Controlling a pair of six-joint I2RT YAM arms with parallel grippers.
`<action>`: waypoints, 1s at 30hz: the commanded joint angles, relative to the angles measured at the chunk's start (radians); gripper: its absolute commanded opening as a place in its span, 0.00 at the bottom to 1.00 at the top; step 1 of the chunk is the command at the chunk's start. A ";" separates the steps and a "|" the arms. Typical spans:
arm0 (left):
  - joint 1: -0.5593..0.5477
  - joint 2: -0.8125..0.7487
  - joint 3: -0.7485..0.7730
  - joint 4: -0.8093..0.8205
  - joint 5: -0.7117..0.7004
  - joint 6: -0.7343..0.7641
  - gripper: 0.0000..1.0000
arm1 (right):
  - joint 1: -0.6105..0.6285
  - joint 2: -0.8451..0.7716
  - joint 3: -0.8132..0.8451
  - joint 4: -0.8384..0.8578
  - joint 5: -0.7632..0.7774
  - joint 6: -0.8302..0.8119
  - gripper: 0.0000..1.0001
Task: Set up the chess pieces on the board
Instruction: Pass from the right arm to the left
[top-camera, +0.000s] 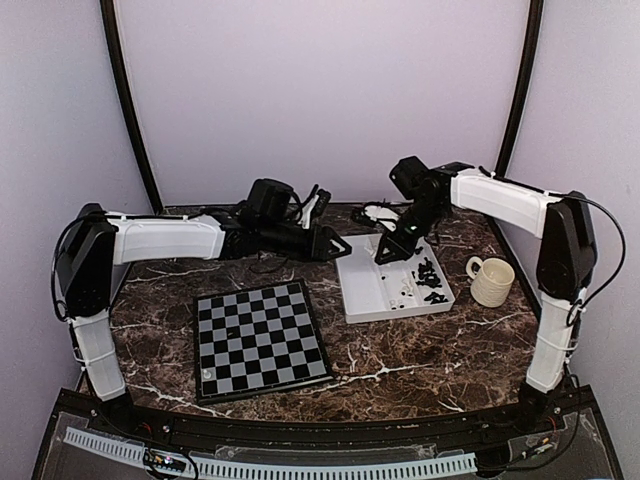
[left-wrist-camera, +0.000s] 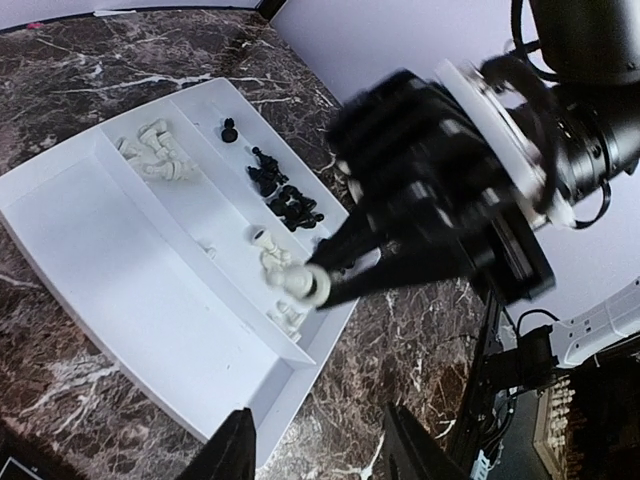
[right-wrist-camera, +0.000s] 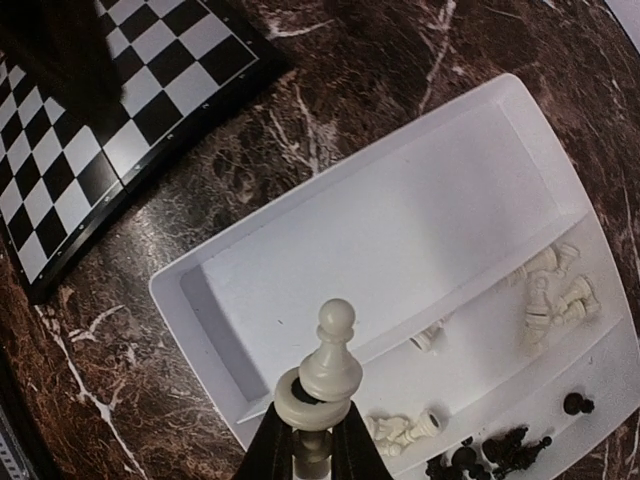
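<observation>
Pinching the round base of a cream-white plastic pawn (right-wrist-camera: 330, 365), the right tool (right-wrist-camera: 313, 430) has its two dark fingers drawn nearly together on the piece and holds it above the white rectangular three-compartment plastic tray (right-wrist-camera: 420, 210). The pawn's long axis runs straight on from the fingers, with its ball head pointing away from the tool. Setting it base-down therefore probably calls for a turn of the wrist, though its true tilt is hard to judge. The flat black-and-grey chequered chessboard (top-camera: 260, 340) lies well apart from this tool, off to its left and back toward the arm bases. A strip of dark marble-patterned table (top-camera: 420, 350) separates it from the tray, and a white piece is visible on its near-left corner square. The left tool (left-wrist-camera: 325, 450) hovers just beside the right one on the board's side, so it is nearer the board, with its fingers about half apart and nothing between them. Below the pawn, loose white chessmen (right-wrist-camera: 550, 295) and small black chessmen (right-wrist-camera: 490, 450) lie tumbled in the tray's two separate narrow compartments.
</observation>
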 joint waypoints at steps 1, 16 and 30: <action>0.003 0.037 0.046 0.133 0.091 -0.118 0.46 | 0.059 -0.040 0.035 -0.023 -0.100 -0.054 0.06; 0.003 0.105 0.062 0.176 0.139 -0.217 0.30 | 0.097 -0.043 0.060 -0.035 -0.112 -0.059 0.06; 0.004 0.066 0.052 0.122 0.089 -0.170 0.02 | 0.097 -0.068 0.006 -0.022 -0.090 -0.060 0.06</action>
